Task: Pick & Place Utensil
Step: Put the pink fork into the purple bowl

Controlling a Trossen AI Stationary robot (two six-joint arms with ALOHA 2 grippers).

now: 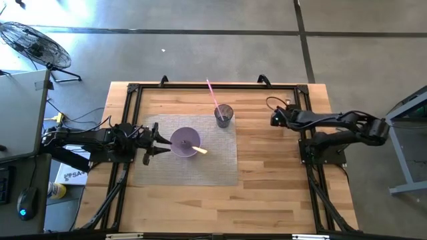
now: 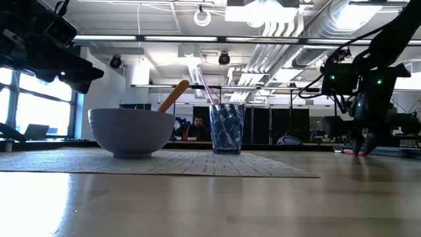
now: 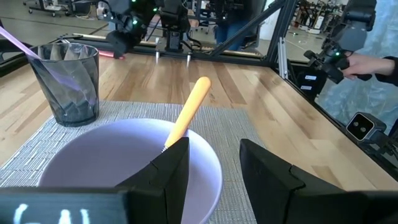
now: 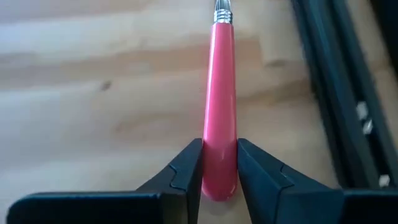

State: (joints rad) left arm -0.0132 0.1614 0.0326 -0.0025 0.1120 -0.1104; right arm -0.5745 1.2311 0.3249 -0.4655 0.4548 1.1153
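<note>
A lilac bowl (image 1: pixel 185 141) stands on a grey placemat (image 1: pixel 213 167), with an orange-handled utensil (image 1: pixel 198 149) leaning on its rim. A dark glass cup (image 1: pixel 223 115) at the mat's far edge holds a pink utensil (image 1: pixel 212 92). My left gripper (image 3: pixel 214 168) is open at the bowl's left rim, and I cannot tell whether it touches the bowl. My right gripper (image 4: pixel 219 168), low at the table's far right (image 1: pixel 275 119), is shut on a red-handled utensil (image 4: pixel 221 93). The utensil's working end is out of view. My right gripper pinches the red handle near its free end (image 4: pixel 219 155) between its two fingers. The fingers point down, across the handle. The handle lies level at the height of the wooden tabletop (image 2: pixel 350 151); I cannot tell whether it is lifted clear.
A black frame rail (image 4: pixel 336 93) runs close beside the red utensil on the table's right. Bare wood (image 1: pixel 267 180) lies between the mat and the right rail. A person's sleeve and hand (image 3: pixel 373 62) show beyond the table.
</note>
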